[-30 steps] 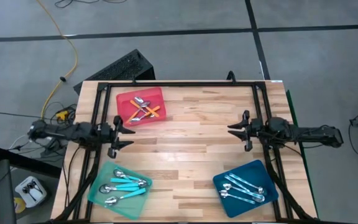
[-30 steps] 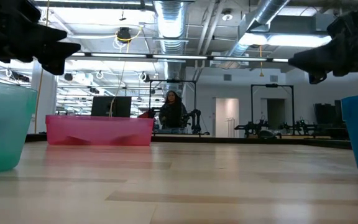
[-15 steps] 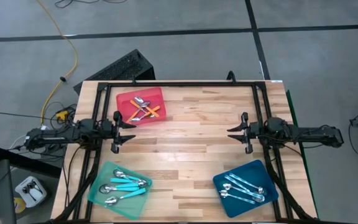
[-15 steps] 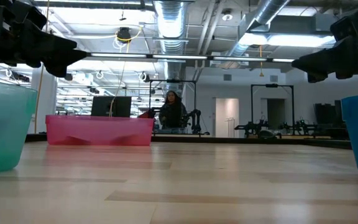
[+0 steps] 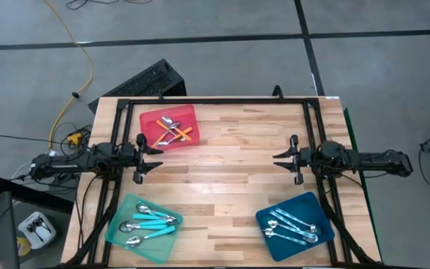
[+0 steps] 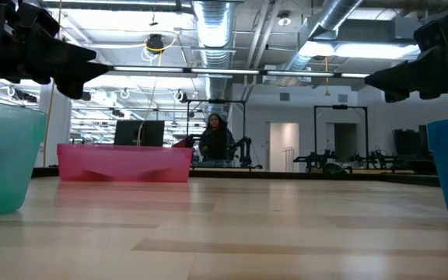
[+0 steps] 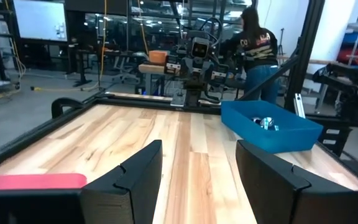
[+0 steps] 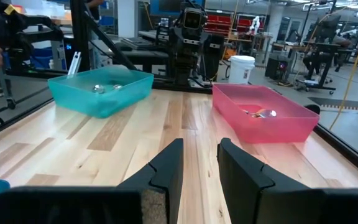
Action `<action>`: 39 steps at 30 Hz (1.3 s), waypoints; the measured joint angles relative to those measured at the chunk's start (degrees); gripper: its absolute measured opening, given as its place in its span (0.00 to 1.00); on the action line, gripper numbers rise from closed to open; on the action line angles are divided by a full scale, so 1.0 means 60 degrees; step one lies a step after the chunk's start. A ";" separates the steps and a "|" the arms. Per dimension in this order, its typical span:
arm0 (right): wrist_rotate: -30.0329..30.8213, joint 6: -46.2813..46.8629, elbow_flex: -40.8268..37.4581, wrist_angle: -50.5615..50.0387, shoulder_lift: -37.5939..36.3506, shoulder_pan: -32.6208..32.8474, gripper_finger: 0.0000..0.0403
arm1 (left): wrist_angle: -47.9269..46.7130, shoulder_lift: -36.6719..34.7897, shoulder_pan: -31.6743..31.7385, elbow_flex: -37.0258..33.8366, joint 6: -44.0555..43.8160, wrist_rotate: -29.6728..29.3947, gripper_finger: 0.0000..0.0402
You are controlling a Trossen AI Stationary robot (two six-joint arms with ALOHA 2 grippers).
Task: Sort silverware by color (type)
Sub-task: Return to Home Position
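Observation:
The silverware lies in three trays. Orange-handled spoons (image 5: 176, 133) are in the red tray (image 5: 152, 119) at the far left. Turquoise-handled spoons (image 5: 152, 220) are in the mint-green tray (image 5: 118, 233) at the near left. Pale blue spoons (image 5: 293, 226) are in the dark-blue tray (image 5: 269, 237) at the near right. My left gripper (image 5: 152, 158) hangs level above the table's left side, between the red and mint trays, open and holding nothing (image 7: 197, 180). My right gripper (image 5: 282, 158) hangs level above the right side, facing it, open with a narrower gap (image 8: 199, 168), also holding nothing.
A black frame (image 5: 215, 100) runs along the table's far edge and down both sides. Bare wood (image 5: 222, 187) lies between the two grippers and the trays. A person (image 6: 215, 140) stands in the room beyond the far edge.
My left gripper has swung a little toward the table's far edge and then held still. My right gripper has rolled slightly about its own axis without shifting place. Trays and spoons have not moved.

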 joint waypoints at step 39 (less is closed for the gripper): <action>-0.0004 0.0000 -0.0001 0.0058 0.0000 0.0000 0.30 | 0.0004 0.0000 0.0000 0.0000 -0.0453 -0.0006 0.47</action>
